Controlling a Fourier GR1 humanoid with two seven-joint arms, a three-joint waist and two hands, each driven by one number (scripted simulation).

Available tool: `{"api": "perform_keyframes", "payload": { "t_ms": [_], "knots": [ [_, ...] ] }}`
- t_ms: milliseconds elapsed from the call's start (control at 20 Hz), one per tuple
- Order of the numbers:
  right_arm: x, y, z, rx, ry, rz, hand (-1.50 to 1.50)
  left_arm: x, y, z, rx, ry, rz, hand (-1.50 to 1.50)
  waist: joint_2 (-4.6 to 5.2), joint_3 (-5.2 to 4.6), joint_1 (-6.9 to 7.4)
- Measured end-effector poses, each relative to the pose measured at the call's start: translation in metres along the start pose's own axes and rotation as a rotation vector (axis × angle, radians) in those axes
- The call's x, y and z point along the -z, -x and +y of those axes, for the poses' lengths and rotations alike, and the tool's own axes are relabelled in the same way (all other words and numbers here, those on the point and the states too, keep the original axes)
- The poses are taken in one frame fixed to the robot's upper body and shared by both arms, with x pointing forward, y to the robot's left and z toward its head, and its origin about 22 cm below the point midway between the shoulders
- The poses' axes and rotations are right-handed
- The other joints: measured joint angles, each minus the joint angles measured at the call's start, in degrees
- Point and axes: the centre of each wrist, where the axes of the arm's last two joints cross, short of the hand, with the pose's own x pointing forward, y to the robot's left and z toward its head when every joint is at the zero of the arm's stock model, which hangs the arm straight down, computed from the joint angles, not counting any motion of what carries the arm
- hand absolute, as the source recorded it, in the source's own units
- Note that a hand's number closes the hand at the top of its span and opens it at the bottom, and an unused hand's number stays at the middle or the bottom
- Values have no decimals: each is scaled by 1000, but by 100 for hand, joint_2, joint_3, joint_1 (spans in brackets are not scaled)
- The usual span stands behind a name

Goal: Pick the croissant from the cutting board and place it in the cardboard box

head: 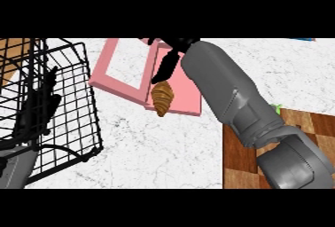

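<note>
— Looking at where things stand, what could go wrong?

— The golden-brown curved croissant (162,98) lies just below the fingertips of the right black robot hand (167,62), on the near edge of the pink flat box with raised rims (118,84). It seems no longer held, so it could slip off if the arm knocks it. It could also stay on the near rim instead of inside the box.

— Is that pink thing the cardboard box?

— I judge so, though it is pink, not brown. The brown chequered wooden cutting board (307,128) lies at the right, partly under the grey forearm (229,93), well apart from the croissant.

— Does the robot hand still hold it?

— No. Its fingers point down towards the croissant's upper tip; the pastry lies just beneath them, tilted a little. How much of the tip they cover, if any, I cannot tell.

— And the other robot hand?

— The left black robot hand (39,106) shows at the left edge behind a black wire basket (72,111), fingers upward and relaxed, holding nothing.

— All on the white marbled desk (170,150)?

— Yes.
</note>
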Motion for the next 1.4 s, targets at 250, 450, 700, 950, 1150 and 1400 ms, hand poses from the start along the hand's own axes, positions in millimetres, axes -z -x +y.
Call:
{"api": "perform_keyframes", "payload": {
  "t_ms": [250, 450, 700, 950, 1150, 1400],
  "knots": [
    [0, 0, -1, 71, 63, -58, -150, 1, -1, -1, -1, 9, 4, 0, 8, 5, 25],
    [0, -3, -5, 168, 151, -114, -150, -2, 4, 2, -6, -7, 12, 0, -5, 21, -55],
    [-1, -5, -14, 309, 239, -145, -150, -7, 8, 6, 0, -23, 24, 0, -13, 23, -169],
    [-22, 11, -53, 403, 284, -159, -150, -9, 9, 10, -1, -34, 20, 0, 9, 31, -224],
    [-51, 35, -82, 423, 325, -136, -150, -10, 9, 11, -5, -41, 15, 0, 40, 40, -236],
    [-93, 63, -116, 411, 373, -101, -150, -9, 5, 11, -5, -39, 7, 0, 85, 32, -197]
  ]
}}
